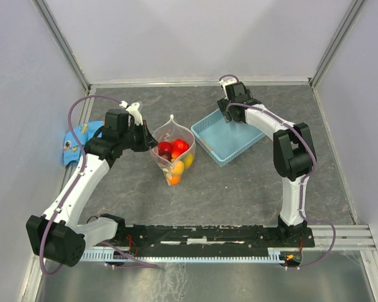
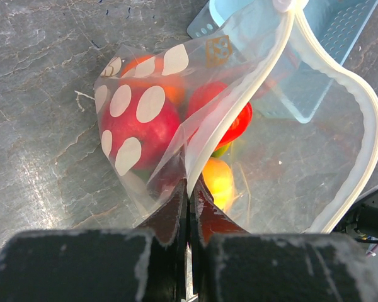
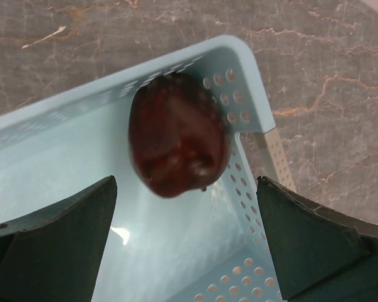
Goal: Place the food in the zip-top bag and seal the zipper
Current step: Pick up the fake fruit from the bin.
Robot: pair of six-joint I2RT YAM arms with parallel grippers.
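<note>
The clear zip-top bag [image 1: 173, 151] lies mid-table with its mouth held open and red, orange and yellow toy food [image 1: 175, 157] inside. In the left wrist view the bag [image 2: 302, 126] shows white dots and a whitish zipper strip [image 2: 365, 119]. My left gripper [image 2: 190, 192] is shut on the bag's mouth edge; it also shows in the top view [image 1: 145, 139]. My right gripper [image 3: 186, 189] is open above a corner of the blue basket [image 3: 63, 157], just short of a dark maroon toy fruit [image 3: 176, 141] lying in that corner. In the top view the right gripper [image 1: 228, 112] hides this fruit.
The blue basket [image 1: 230, 137] stands right of the bag at the back. A blue patterned cloth [image 1: 75, 139] lies at the left table edge behind the left arm. Grey walls close in the table on three sides.
</note>
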